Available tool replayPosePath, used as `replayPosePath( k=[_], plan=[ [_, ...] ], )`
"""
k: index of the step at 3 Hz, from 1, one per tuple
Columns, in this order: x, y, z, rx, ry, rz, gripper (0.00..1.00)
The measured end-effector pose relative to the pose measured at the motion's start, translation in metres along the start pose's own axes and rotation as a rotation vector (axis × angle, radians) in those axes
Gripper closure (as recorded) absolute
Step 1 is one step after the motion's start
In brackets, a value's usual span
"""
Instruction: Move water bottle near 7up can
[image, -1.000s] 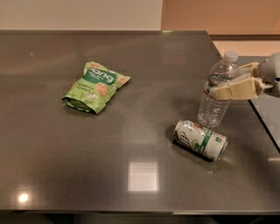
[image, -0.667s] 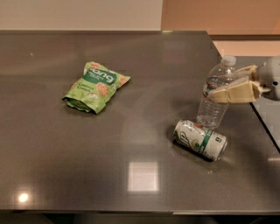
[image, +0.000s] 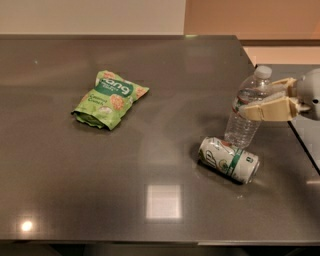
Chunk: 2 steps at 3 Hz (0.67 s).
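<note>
The water bottle (image: 246, 114), clear with a white cap, leans slightly right at the table's right side, its base just behind the 7up can (image: 229, 160). The can lies on its side, white and silver with a green band. My gripper (image: 257, 98) reaches in from the right edge. Its beige fingers (image: 270, 109) sit on either side of the bottle's upper body and are opening.
A green snack bag (image: 110, 99) lies left of centre on the dark grey table (image: 100, 190). The table's right edge runs close behind the gripper, with a second surface (image: 310, 135) beyond a narrow gap.
The bottle and gripper have sunk very slightly; the bottle stays beside the can. The can and snack bag have not moved.
</note>
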<state>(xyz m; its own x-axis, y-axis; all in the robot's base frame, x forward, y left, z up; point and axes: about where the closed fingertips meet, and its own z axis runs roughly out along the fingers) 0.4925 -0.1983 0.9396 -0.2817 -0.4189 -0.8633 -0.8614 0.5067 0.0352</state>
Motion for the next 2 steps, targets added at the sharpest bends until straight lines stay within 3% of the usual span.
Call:
replayPosePath(
  k=[1, 2],
  plan=[
    [0.002, -0.0001, -0.0003, -0.007, -0.017, -0.007, 0.12],
    [0.0011, 0.0009, 0.0014, -0.011, -0.016, -0.009, 0.0]
  ],
)
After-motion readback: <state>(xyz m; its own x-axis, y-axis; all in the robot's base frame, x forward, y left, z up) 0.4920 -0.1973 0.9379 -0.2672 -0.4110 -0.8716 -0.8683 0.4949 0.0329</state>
